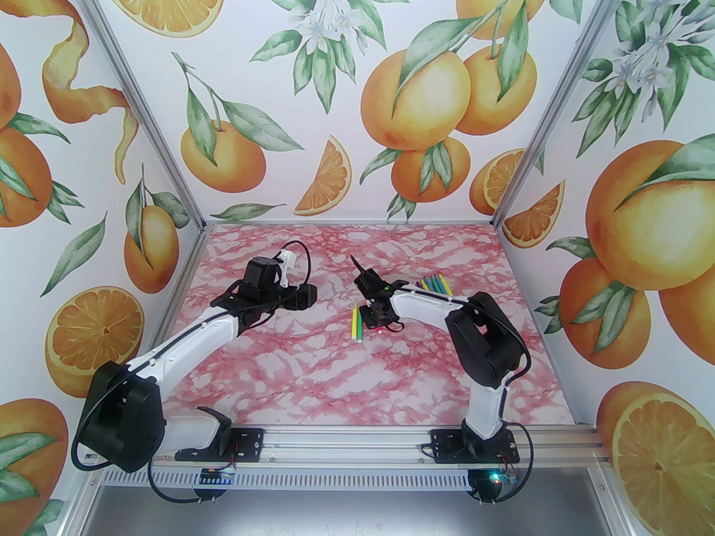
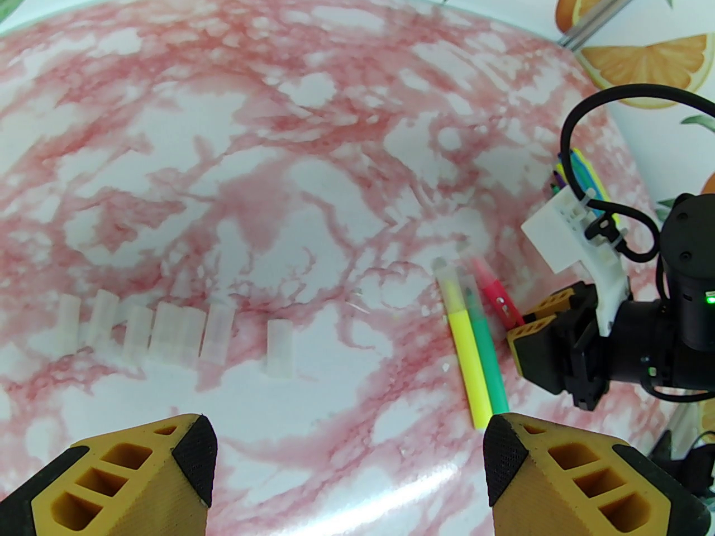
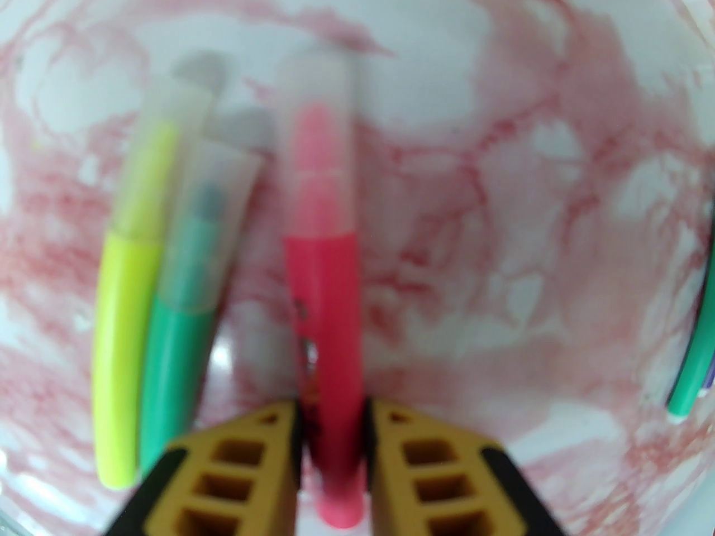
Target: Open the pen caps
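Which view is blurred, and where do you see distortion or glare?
Right wrist: blurred throughout, the pink pen and its cap soft. Left wrist: mostly sharp, but the table edge bows from lens distortion; faint glare near the bottom. Top external: sharp, evenly lit.

- The left claw point(image 2: 346, 467) hangs over the pink marble surface point(image 2: 279, 132), with its two yellow fingers point(image 2: 139, 467) wide apart.
- Loose clear caps point(image 2: 176, 333) lie in a row on the left.
- A yellow pen point(image 2: 469, 360) and a green pen point(image 2: 489, 355) lie side by side, touching, with their caps on.
- The right claw point(image 2: 522, 326) has a finger on each side of a pink pen point(image 2: 494, 293).
- A bunch of pens point(image 2: 584, 173) lies behind that arm.
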